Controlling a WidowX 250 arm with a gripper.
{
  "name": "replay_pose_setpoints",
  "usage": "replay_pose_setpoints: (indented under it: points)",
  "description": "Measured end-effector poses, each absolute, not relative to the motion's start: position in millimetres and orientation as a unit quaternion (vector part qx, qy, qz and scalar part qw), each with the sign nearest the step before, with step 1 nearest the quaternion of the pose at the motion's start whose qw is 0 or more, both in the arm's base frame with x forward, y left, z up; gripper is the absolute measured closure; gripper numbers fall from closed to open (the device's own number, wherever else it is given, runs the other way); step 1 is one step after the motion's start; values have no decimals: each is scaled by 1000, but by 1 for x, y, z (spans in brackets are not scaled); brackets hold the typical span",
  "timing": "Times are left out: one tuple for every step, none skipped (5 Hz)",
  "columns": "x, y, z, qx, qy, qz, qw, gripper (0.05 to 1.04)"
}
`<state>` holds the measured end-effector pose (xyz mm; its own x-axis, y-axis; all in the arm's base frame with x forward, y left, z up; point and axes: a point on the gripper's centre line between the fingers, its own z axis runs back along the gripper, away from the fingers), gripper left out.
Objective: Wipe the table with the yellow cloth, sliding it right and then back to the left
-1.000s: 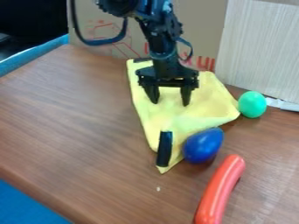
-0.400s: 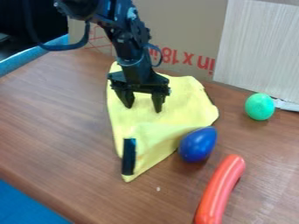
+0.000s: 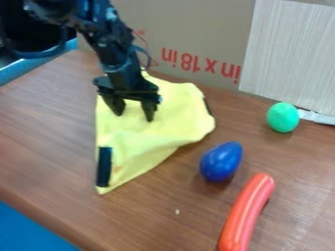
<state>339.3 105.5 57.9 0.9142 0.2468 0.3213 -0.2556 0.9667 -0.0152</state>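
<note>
Leftward across the view, the gripper (image 3: 134, 113) and the yellow cloth (image 3: 160, 110) have slid together, and the cloth has come away from the blue egg (image 3: 221, 162) it was touching a moment ago. From where I stand, the arm slants down from the upper left, its fingers spread moderately apart, tips down on the upper part of the cloth. That cloth lies rumpled on the brown wooden surface (image 3: 49, 132), tapering to a near corner, with one black strip (image 3: 104, 166) by that corner and another on its right edge. Just right of it sits the blue egg, and a red sausage-like piece (image 3: 247, 211) lies aslant nearer me. Farther back is a green ball (image 3: 282, 117), near a pale panel (image 3: 291, 54) and a cardboard sheet (image 3: 196, 32) with red print.
</note>
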Motion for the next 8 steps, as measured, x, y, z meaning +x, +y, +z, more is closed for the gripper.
replay_pose_setpoints:
  points:
    - [327,122,57,22,-165,136,977,84]
    - [313,138,58,24,-163,150,975,84]
    - [303,148,59,25,-162,158,974,84]
    - [295,160,60,31,-161,169,972,84]
    - [289,174,61,33,-158,185,969,84]
    - [289,176,60,40,-162,186,968,84]
    - [290,172,60,39,-166,187,967,84]
    - [290,168,62,25,-169,196,966,87]
